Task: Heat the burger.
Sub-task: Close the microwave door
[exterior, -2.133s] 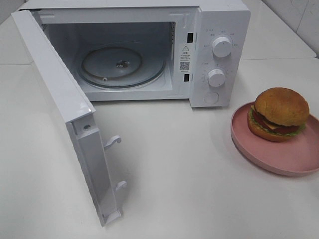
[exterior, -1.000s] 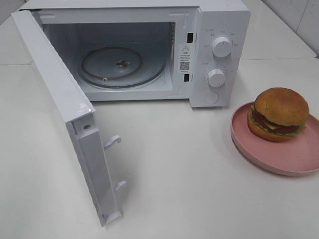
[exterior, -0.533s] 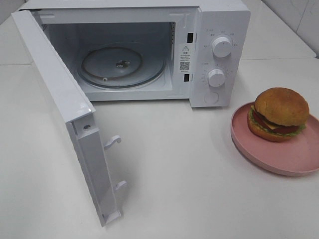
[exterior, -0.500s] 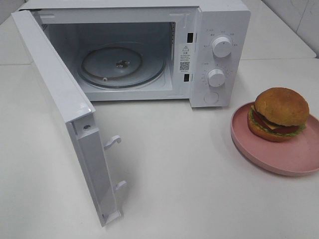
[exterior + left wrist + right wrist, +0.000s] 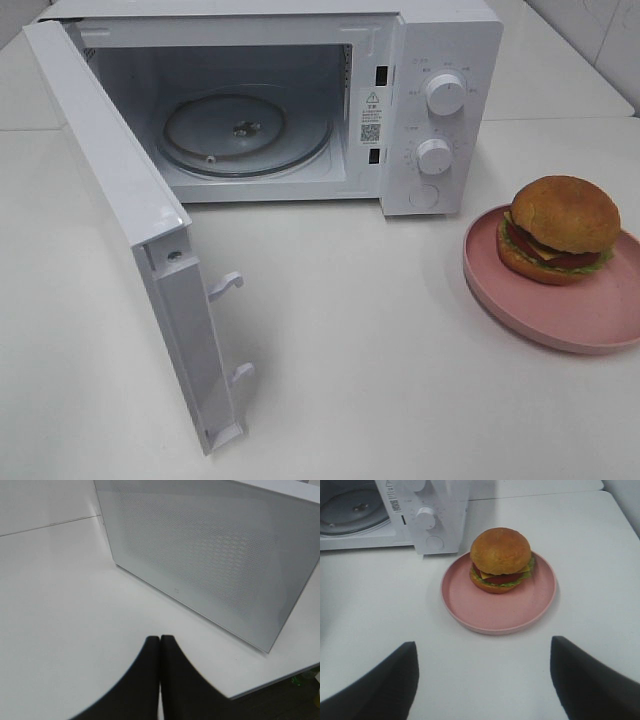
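Observation:
The burger (image 5: 558, 229) (image 5: 501, 559), a golden-brown bun over patty, cheese, tomato and lettuce, sits on a round pink plate (image 5: 580, 312) (image 5: 490, 607) at the table's right. The white microwave (image 5: 445, 40) stands at the back with its door (image 5: 130, 210) swung wide open and the glass turntable (image 5: 245, 133) bare. Neither arm shows in the high view. My right gripper (image 5: 482, 680) hovers open short of the plate, its fingertips (image 5: 385, 680) wide apart. My left gripper (image 5: 160, 650) is shut, fingers pressed together, facing the outer face of the microwave door (image 5: 210, 555).
Two knobs (image 5: 444, 93) and a button sit on the microwave's control panel beside the plate. Latch hooks (image 5: 226, 285) stick out from the open door's edge. The table edge (image 5: 270, 680) lies close to the door's end.

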### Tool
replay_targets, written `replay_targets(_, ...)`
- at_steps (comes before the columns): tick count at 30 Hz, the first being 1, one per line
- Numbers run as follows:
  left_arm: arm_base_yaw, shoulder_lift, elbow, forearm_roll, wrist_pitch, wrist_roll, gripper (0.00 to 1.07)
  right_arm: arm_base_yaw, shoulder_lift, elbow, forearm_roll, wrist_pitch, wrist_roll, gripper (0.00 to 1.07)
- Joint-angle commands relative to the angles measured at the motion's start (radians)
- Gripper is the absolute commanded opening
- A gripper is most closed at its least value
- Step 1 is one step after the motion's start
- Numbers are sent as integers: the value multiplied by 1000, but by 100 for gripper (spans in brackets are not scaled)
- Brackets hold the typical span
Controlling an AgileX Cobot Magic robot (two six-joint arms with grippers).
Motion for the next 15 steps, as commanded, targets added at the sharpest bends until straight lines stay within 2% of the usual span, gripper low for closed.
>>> replay_targets(1,0,-6,4,1,-9,-8,0,-33,-26,2,-1,-17,-12,70)
replay_targets(12,0,-6,-5,2,-19,-6,0,-44,-26,2,-1,-17,-12,70)
replay_targets(14,0,-6,-19,6,-51,-5,0,-44,-26,2,-1,-17,-12,70)
replay_targets(15,0,-6,-24,8,-125,-5,0,-44,-26,2,-1,-17,-12,70)
